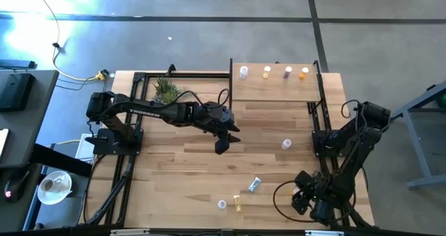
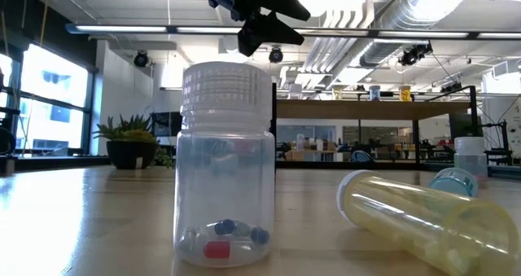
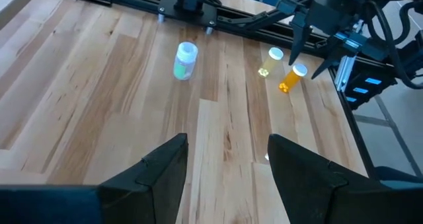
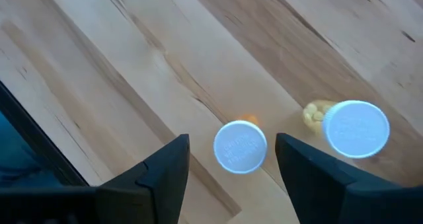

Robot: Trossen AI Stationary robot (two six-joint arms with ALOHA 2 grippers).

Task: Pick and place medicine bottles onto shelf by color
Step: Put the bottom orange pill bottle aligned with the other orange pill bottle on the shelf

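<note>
Four medicine bottles stand in a row (image 1: 267,72) on the shelf (image 1: 275,90) at the far right. On the table, a clear bottle (image 3: 185,59) stands alone. An orange bottle (image 3: 291,78) and a yellow one (image 3: 269,62) stand by the right arm. My right gripper (image 4: 231,146) hangs open right over the orange bottle's white cap (image 4: 240,147), pointing down, one finger on either side of it and apart from it. The yellow bottle's cap (image 4: 357,128) shows beside it. My left gripper (image 3: 228,161) hovers open above the table's middle (image 1: 221,144).
Near the front edge are a clear upright bottle (image 2: 224,170), a yellow bottle lying on its side (image 2: 423,219) and a blue lying bottle (image 1: 254,184). A potted plant (image 1: 165,90) stands at the far left. Black frame rails (image 1: 317,124) run along the right arm's base.
</note>
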